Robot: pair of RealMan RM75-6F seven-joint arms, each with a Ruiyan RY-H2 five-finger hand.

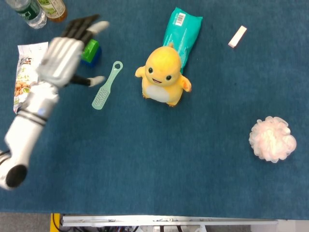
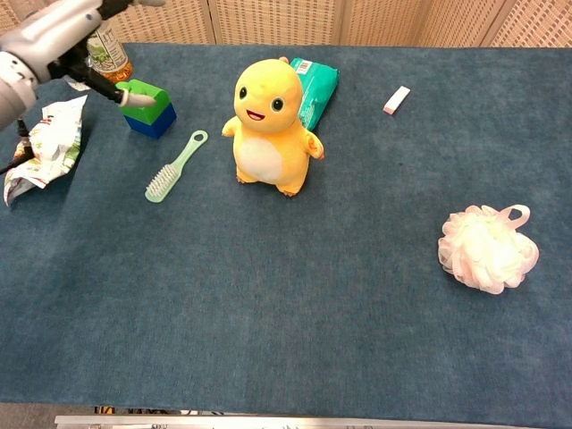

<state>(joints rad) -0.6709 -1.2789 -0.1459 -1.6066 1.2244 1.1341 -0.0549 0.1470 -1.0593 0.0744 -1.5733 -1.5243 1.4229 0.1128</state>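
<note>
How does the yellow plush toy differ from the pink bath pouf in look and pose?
The yellow plush toy is a figure with a face, arms and feet; the pink bath pouf is a ruffled ball with a loop. The plush toy stands upright against the teal packet; the bath pouf lies alone. The plush toy is vivid yellow, the bath pouf pale pink. Both rest untouched on the blue table.
</note>
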